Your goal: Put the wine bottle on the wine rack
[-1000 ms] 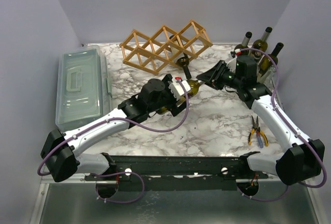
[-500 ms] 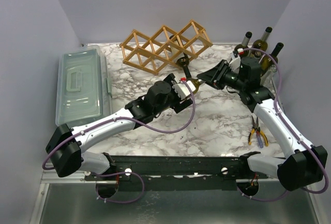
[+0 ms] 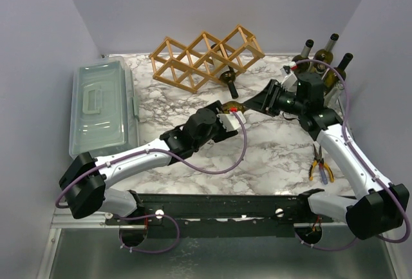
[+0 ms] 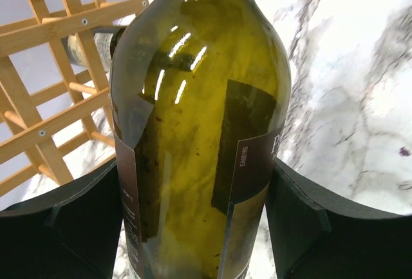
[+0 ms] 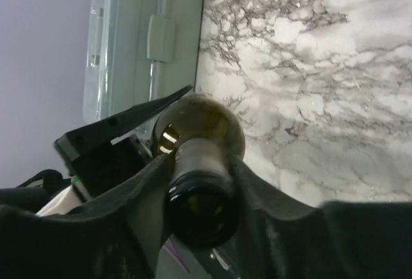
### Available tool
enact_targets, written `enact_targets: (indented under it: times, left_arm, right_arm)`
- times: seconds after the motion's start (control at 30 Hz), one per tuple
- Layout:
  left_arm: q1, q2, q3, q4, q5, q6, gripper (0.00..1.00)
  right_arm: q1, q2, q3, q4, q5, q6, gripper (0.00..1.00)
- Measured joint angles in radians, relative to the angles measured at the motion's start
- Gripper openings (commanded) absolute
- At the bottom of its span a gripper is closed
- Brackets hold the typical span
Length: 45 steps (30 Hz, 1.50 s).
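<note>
A green wine bottle sits between two robot arms just in front of the wooden wine rack, outside its cells. The right gripper is opening round the neck. The left gripper has its jaws either side of the body, seemingly against the glass; whether they grasp it cannot be told.

Glossy green glass on the wine bottle, matt dark paper label; wine rack of bare pale wood; polished marbled bench.
</note>
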Motion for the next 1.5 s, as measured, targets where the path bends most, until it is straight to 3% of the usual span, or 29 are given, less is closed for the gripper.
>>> enact_targets:
  times: [0.23, 0.33, 0.77, 0.93, 1.1, 1.5]
  left_arm:
    - [-0.031, 0.018, -0.082, 0.033, -0.093, 0.127, 0.0]
    - [-0.056, 0.019, -0.11, 0.051, -0.117, 0.185, 0.0]
    - [-0.073, 0.019, -0.166, 0.142, -0.151, 0.342, 0.0]
    - [-0.079, 0.018, -0.219, 0.149, -0.124, 0.419, 0.0]
    - [-0.092, -0.001, -0.261, 0.15, -0.089, 0.487, 0.0]
    - [-0.13, -0.089, -0.3, 0.15, -0.03, 0.608, 0.0]
  right_arm:
    - [0.003, -0.039, 0.077, -0.254, 0.051, -0.201, 0.88]
    - [0.003, -0.058, 0.101, -0.334, 0.099, -0.269, 0.95]
    - [0.003, -0.169, 0.187, -0.549, 0.433, -0.42, 0.99]
    - [0.003, -0.167, 0.228, -0.579, 0.471, -0.468, 0.99]
    - [0.003, -0.137, 0.236, -0.61, 0.398, -0.518, 0.99]
    - [0.044, -0.008, 0.096, -0.599, 0.028, -0.558, 0.94]
